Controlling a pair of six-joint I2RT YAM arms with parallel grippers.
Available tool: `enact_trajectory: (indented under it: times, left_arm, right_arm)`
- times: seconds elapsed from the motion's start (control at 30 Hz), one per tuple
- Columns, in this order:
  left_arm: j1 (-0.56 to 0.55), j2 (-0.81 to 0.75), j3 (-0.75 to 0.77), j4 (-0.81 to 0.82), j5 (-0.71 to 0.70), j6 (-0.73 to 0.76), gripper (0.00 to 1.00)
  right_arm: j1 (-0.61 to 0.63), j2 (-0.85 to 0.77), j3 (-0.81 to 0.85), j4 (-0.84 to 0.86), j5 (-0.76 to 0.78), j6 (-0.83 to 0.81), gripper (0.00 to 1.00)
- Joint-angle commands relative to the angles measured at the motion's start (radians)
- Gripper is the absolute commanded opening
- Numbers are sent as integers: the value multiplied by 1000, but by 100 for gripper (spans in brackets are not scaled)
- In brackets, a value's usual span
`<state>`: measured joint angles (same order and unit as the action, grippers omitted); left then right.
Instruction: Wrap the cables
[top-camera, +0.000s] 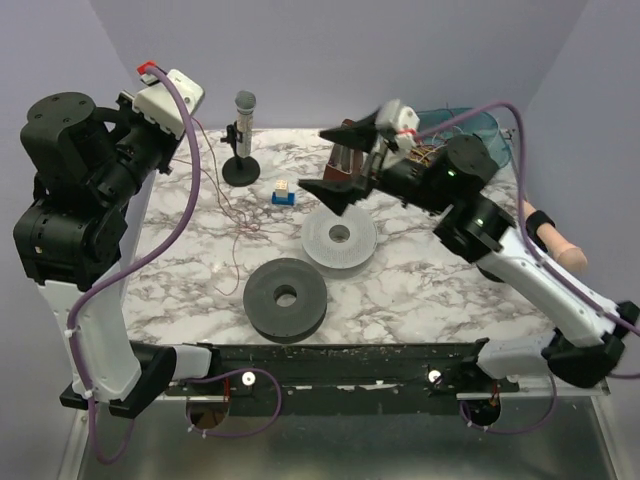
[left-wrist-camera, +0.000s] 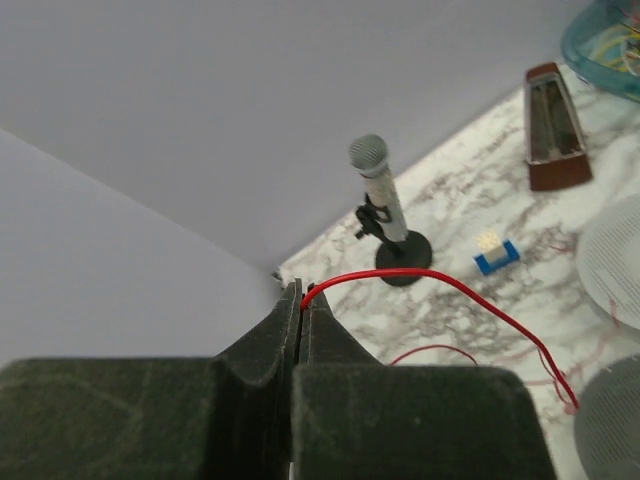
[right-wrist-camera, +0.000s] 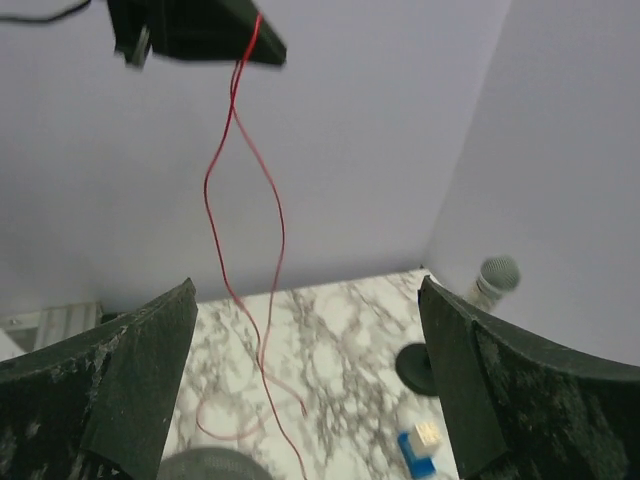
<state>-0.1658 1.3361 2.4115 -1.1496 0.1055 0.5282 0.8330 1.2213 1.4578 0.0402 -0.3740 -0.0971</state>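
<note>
A thin red cable (left-wrist-camera: 480, 295) is pinched between the shut fingers of my left gripper (left-wrist-camera: 302, 295), which is raised high at the back left. In the top view the cable (top-camera: 237, 225) hangs from the left gripper (top-camera: 190, 118) down to loose loops on the marble table. The right wrist view shows it dangling as two strands (right-wrist-camera: 270, 200) from the left gripper (right-wrist-camera: 195, 30). My right gripper (top-camera: 335, 163) is wide open and empty above the table middle, facing the hanging cable (right-wrist-camera: 308, 290). More coloured cables lie tangled in a teal bowl (left-wrist-camera: 610, 40).
A microphone on a round stand (top-camera: 243, 135) is at the back. A small blue and white block (top-camera: 284, 193), a white spool disc (top-camera: 339, 238), a dark grey spool disc (top-camera: 285, 296) and a brown metronome (left-wrist-camera: 555, 125) stand on the table.
</note>
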Motion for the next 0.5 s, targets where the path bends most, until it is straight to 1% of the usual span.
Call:
enact_trajectory:
  times: [0.0, 0.07, 0.1, 0.17, 0.23, 0.33, 0.4, 0.43, 0.47]
  left_arm:
    - [-1, -38, -130, -87, 149, -80, 0]
    - [-3, -49, -181, -72, 175, -111, 0]
    - [-1, -54, -199, -58, 178, -129, 0]
    - [-3, -54, -222, -9, 175, -183, 0]
    - [-3, -48, -235, 24, 168, -268, 0]
    - [-3, -29, -249, 42, 166, -391, 0]
    - [-3, -25, -262, 44, 189, -466, 0]
    - [-3, -23, -264, 47, 203, -503, 0]
    - [-3, -18, -262, 47, 212, -523, 0]
  right_arm:
    - [48, 243, 244, 53, 35, 85, 99]
    - [60, 340, 338, 35, 26, 124, 98]
    - [72, 372, 361, 17, 52, 120, 97]
    - [104, 394, 359, -11, 121, 65, 95]
    - [129, 360, 273, 6, 147, 5, 95]
    - [144, 275, 81, 97, 106, -24, 94]
    - [161, 219, -93, 179, 78, -45, 90]
    - [178, 201, -155, 219, 60, -73, 88]
    - [223, 179, -219, 260, 53, -122, 87]
